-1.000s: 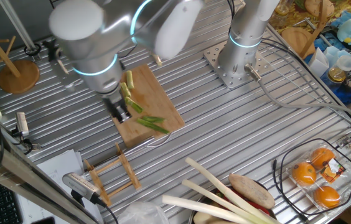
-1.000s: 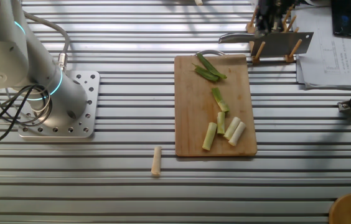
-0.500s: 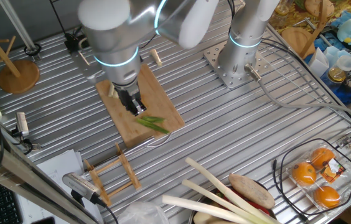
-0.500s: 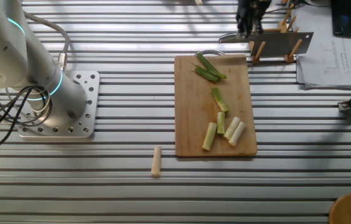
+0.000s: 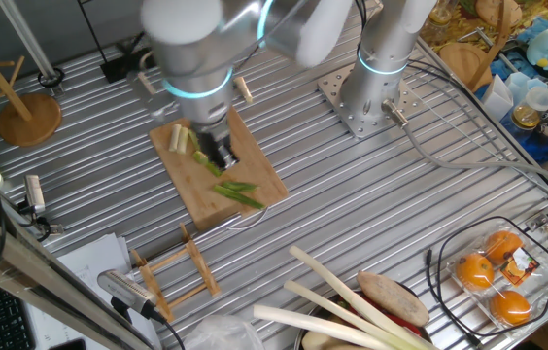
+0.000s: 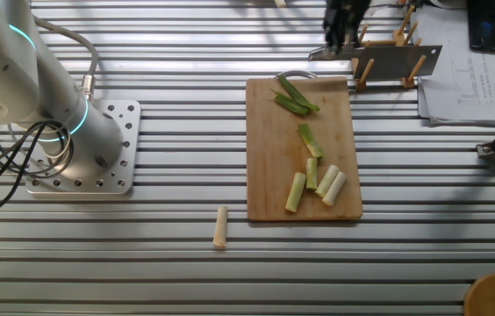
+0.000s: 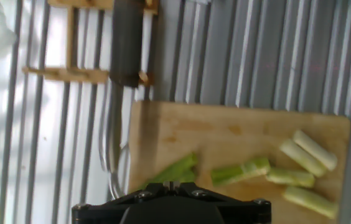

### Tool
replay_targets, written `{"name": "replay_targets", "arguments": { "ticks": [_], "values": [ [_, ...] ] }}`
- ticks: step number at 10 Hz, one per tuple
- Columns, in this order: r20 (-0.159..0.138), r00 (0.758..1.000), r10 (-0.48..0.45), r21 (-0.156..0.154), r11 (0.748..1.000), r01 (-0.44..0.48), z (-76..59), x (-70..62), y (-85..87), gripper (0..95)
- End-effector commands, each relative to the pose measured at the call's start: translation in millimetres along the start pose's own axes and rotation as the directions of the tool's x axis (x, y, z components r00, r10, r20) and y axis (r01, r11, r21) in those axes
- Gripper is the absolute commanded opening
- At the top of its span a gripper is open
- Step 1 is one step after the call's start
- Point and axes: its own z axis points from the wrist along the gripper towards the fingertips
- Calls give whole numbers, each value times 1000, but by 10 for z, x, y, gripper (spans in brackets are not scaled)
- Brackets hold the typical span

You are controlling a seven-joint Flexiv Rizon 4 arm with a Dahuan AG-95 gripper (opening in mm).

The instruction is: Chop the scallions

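Several cut scallion pieces lie on the wooden cutting board (image 6: 269,167). The dark green pieces (image 6: 295,96) are at its end near the knife rack. The pale pieces (image 6: 326,183) are at the other end, and they show too in the hand view (image 7: 303,155). My gripper (image 5: 218,157) hangs above the handle end of the board, with its jaws together and nothing between them. In the other fixed view the gripper (image 6: 342,22) shows at the top edge, beside the knife (image 6: 388,60) lying on the wooden rack (image 6: 363,70). In the hand view only the gripper (image 7: 170,185) body shows, above a green piece (image 7: 174,169).
A short pale stick (image 6: 220,227) lies off the board on the ribbed table. Thick cream stalks (image 5: 352,297) and a clear plastic pack of oranges (image 5: 496,272) sit at the front right. The arm's base (image 6: 81,149) is bolted beside the board. A wooden stand (image 5: 29,117) is at the left.
My gripper has moved away from the knife rack and along over the cutting board. The knife stays on the rack, and the scallion pieces have not moved.
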Motion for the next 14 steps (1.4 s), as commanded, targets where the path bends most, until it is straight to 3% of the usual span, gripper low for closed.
{"name": "replay_targets", "arguments": {
  "ticks": [1, 5, 6, 9, 11, 14],
  "values": [
    [-4, 1000, -18, -3, 1000, 18, 15, 41, -32, 0],
    [-12, 1000, -6, -43, 999, 6, 104, -20, -102, 0],
    [-18, 1000, -5, -44, 999, 4, 104, -20, -102, 0],
    [-50, 996, 70, -90, 993, -74, 109, -10, -101, 0],
    [-50, 995, 82, -88, 992, -86, 149, 60, -93, 0],
    [-48, 997, 64, -89, 994, -68, 217, 36, -131, 0]
  ]
}}
